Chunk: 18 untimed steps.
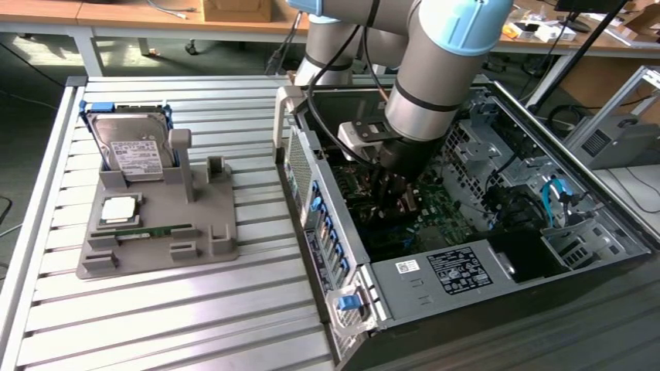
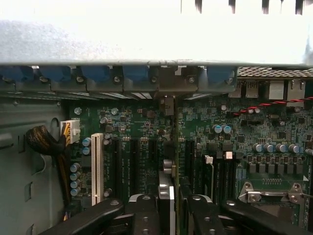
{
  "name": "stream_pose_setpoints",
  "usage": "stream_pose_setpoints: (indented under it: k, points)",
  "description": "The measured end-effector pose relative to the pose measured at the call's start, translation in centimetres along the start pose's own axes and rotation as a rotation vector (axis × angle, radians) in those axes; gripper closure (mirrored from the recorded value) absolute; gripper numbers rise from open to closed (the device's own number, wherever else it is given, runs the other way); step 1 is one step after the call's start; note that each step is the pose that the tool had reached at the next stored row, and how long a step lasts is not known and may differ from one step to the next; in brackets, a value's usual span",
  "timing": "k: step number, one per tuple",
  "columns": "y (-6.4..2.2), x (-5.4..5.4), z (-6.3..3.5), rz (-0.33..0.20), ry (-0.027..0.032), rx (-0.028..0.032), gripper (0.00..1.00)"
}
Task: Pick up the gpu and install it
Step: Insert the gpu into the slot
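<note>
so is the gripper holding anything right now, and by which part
Yes, the gpu. The gripper pinches it by its top edge, card edge-on between the fingers, over the motherboard slots inside the case.

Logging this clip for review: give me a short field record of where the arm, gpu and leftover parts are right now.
gripper: inside the open computer case, above the motherboard
gpu: held edge-on between the fingers, standing over the expansion slots, bracket end toward the rear slot covers
seated: cannot tell
parts holder: on the slatted table, at the exterior view's left
still in holder: hard drive, CPU, memory stick
</note>
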<state>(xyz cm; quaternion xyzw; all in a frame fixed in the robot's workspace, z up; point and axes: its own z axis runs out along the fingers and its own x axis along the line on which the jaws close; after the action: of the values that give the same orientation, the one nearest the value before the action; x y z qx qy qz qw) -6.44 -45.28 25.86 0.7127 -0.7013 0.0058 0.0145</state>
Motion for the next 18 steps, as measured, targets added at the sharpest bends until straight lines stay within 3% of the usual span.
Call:
stream_pose_setpoints:
  k: [12,18]
  points:
    - [0.0,-0.01,0.54,0.0,0.0077,-0.0003,0.73]
    - [0.0,-0.02,0.5,0.0,0.0069,0.0001,0.73]
